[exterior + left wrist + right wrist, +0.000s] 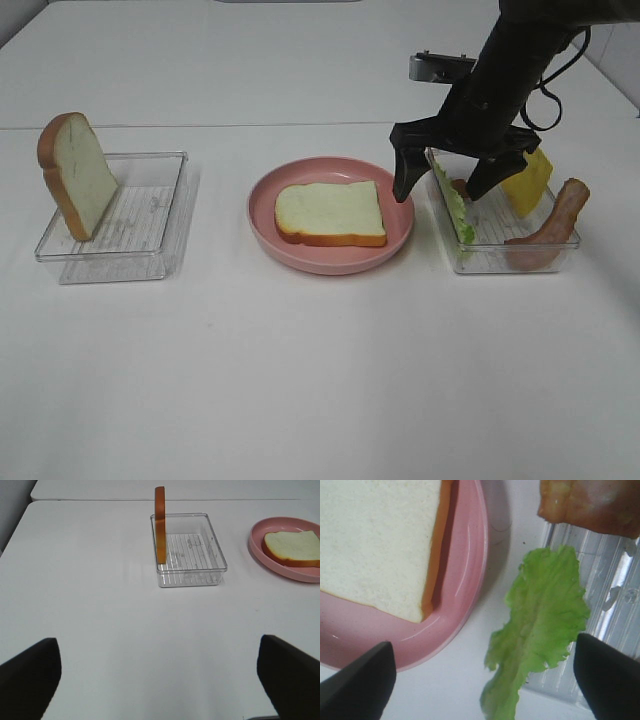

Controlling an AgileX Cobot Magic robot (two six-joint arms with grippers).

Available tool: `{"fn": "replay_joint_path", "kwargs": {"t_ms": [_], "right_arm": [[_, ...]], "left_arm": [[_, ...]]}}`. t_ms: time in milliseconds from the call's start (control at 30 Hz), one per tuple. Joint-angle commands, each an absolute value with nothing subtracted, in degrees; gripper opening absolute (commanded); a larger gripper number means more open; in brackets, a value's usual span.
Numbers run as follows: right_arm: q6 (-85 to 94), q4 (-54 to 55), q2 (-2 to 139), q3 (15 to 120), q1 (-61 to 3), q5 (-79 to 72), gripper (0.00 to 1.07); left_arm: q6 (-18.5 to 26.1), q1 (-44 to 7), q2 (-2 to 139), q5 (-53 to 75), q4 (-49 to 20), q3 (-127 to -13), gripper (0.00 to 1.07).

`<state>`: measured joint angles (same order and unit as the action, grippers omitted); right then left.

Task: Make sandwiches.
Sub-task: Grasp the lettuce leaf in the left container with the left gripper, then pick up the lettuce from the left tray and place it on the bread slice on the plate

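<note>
No stacked sandwiches are in view; the parts lie apart. One bread slice lies flat on the pink plate. A second bread slice stands on edge in the left clear tray. The right clear tray holds green lettuce, yellow cheese and bacon. My right gripper is open, straddling the lettuce at the tray's plate-side wall. My left gripper is open and empty, over bare table short of the left tray.
The white table has a seam running across behind the trays. The right arm and its cable hang over the right tray. The plate sits between the two trays, close to the right one.
</note>
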<state>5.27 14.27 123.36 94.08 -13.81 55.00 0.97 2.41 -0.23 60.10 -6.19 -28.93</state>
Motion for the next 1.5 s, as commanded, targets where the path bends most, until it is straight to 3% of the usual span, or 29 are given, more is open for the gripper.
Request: {"fn": "replay_joint_path", "kwargs": {"t_ms": [33, 100, 167, 200, 267, 667, 700, 733, 767, 833, 1233, 1500], "right_arm": [[5.73, 13.52, 123.36, 94.65, -13.81, 55.23, 0.82], [5.73, 13.24, 123.36, 94.65, -13.81, 55.41, 0.76], [5.27, 12.49, 123.36, 94.65, -13.81, 55.63, 0.49], [5.27, 12.49, 123.36, 94.65, -13.81, 55.63, 0.49], [5.04, 12.32, 123.36, 94.65, -13.81, 55.63, 0.37], [5.10, 12.32, 123.36, 94.65, -13.81, 55.12, 0.34], [5.10, 12.32, 123.36, 94.65, -13.81, 55.06, 0.31], [5.10, 12.20, 123.36, 94.65, -13.81, 55.06, 0.18], [5.10, 12.20, 123.36, 94.65, -13.81, 55.06, 0.18], [5.10, 11.00, 123.36, 94.65, -13.81, 55.41, 0.00], [1.32, 10.83, 118.49, 95.05, -13.81, 58.79, 0.00], [2.06, 20.23, 112.19, 95.05, -13.81, 57.18, 0.00]], "left_arm": [[0.69, 2.35, -1.49, 59.19, -6.02, -28.59, 1.02], [0.69, 2.35, -1.49, 59.19, -6.02, -28.59, 1.02], [0.69, 2.35, -1.49, 59.19, -6.02, -28.59, 1.02], [0.69, 2.35, -1.49, 59.19, -6.02, -28.59, 1.02], [0.69, 2.35, -1.49, 59.19, -6.02, -28.59, 1.02], [0.69, 2.35, -1.49, 59.19, -6.02, -28.59, 1.02], [0.69, 2.35, -1.49, 59.19, -6.02, -28.59, 1.02], [0.69, 2.35, -1.49, 59.19, -6.02, -28.59, 1.02], [0.69, 2.35, -1.49, 59.19, -6.02, -28.59, 1.02], [0.69, 2.35, -1.49, 59.19, -6.02, -28.59, 1.02], [0.69, 2.35, -1.49, 59.19, -6.02, -28.59, 1.02], [0.69, 2.35, -1.49, 59.19, -6.19, -28.59, 1.02]]}}
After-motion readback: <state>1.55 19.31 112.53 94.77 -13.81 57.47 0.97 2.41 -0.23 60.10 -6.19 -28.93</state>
